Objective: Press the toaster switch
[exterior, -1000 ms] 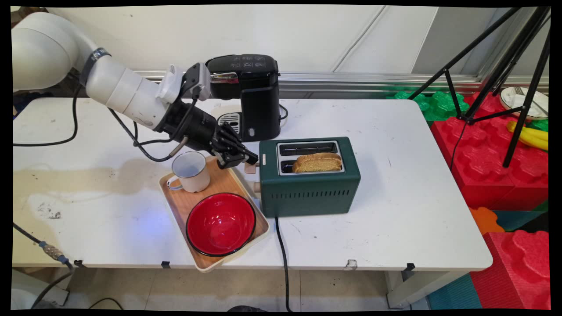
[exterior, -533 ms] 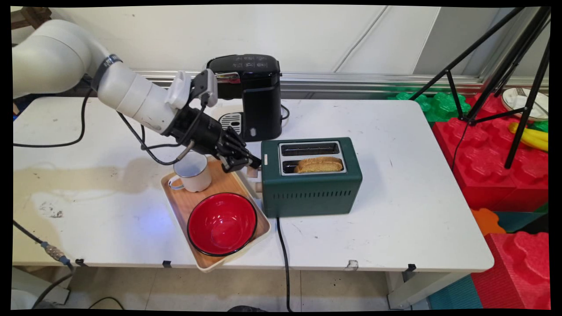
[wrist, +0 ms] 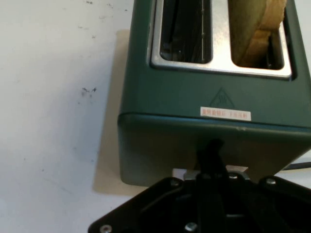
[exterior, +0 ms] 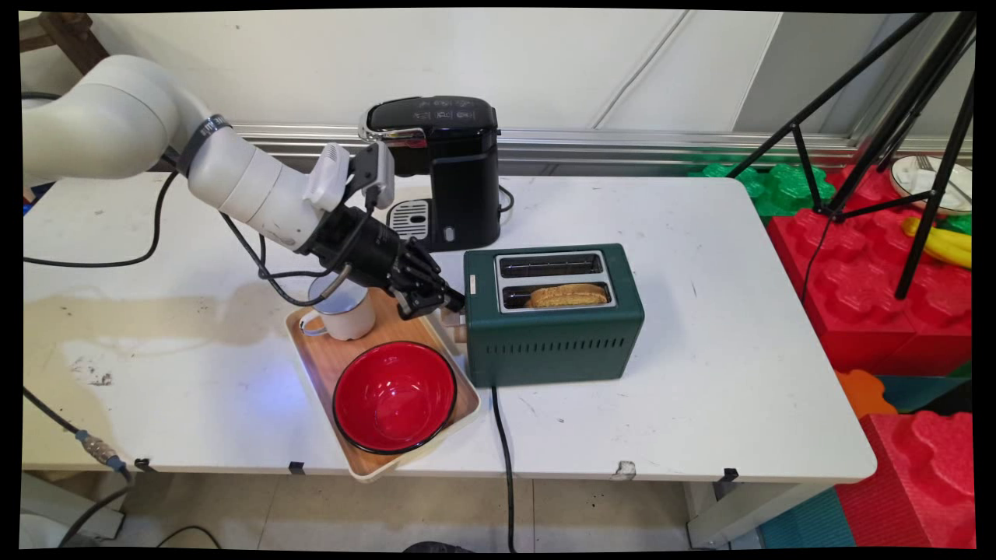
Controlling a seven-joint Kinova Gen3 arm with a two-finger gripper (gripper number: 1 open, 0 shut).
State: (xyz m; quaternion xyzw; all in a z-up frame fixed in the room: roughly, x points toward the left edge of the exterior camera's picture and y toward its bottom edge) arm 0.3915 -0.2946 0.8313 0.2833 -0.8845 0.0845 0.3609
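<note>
1. Two dishes sit on a wooden tray [exterior: 325, 359] at the near edge of the white table [exterior: 700, 311]: a red bowl [exterior: 394, 395] with a dark rim on the near end and a white enamel mug [exterior: 342, 317] on the far end, its handle turned to the left.
2. Just right of the tray a black cord [exterior: 502, 451] runs from the toaster's base over the table's near edge.
3. Beside the tray's right rim stands a dark green two-slot toaster [exterior: 552, 346], its left end wall facing the tray. A slice of bread [exterior: 566, 295] sits low in the nearer slot; the farther slot is empty.
4. The black gripper [exterior: 451, 302] reaches in from the left, above the mug and the tray's far end, with its tip at the toaster's left end wall. The fingers are closed together, and they rest on top of the pale lever [exterior: 453, 317] that sticks out of that wall. A second pale knob shows just below the lever.
5. In the hand view the closed fingers rise as one black mass against the green end wall [wrist: 194, 102], with the pale lever [wrist: 233, 170] right at their base and the bread [wrist: 252, 34] in the right-hand slot.
6. Behind the arm, near the table's far edge, stands a black coffee machine [exterior: 451, 171].
7. Right of the table lie red foam blocks [exterior: 856, 264], with a black tripod [exterior: 918, 117] standing over them.
</note>
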